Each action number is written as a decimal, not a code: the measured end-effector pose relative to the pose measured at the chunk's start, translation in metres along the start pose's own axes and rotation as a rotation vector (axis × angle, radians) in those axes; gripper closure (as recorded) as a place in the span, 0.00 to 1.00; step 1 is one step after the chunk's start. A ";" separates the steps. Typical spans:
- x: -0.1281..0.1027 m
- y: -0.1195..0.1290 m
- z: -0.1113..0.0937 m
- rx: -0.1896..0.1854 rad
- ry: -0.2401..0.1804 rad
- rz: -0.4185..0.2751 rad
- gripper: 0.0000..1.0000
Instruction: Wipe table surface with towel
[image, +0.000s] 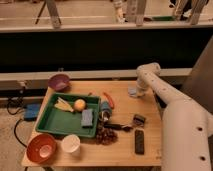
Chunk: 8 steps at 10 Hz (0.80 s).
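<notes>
White gripper (134, 90) by table (122, 149) right edge

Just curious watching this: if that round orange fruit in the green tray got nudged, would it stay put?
Probably not: the orange looks round, so it would likely roll, though the tray's raised rim should stop it. The claw is away at the towel near the table's right edge.

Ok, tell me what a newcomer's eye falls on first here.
The big white arm on the right, its gripper down on what looks like a small grey towel at the far right of the table. Then the green tray left of centre and the red bowl at the front left corner.
</notes>
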<state>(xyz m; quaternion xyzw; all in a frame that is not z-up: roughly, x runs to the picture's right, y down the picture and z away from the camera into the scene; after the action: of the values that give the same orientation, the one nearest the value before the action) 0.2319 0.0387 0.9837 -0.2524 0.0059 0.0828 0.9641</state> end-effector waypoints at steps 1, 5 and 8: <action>-0.016 0.006 -0.003 -0.004 -0.012 -0.027 0.92; -0.028 0.062 -0.012 -0.052 -0.039 -0.125 0.92; -0.010 0.114 -0.019 -0.098 -0.043 -0.166 0.92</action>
<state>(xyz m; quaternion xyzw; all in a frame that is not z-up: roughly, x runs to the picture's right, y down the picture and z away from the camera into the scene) 0.2046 0.1258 0.9128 -0.2972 -0.0396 0.0083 0.9540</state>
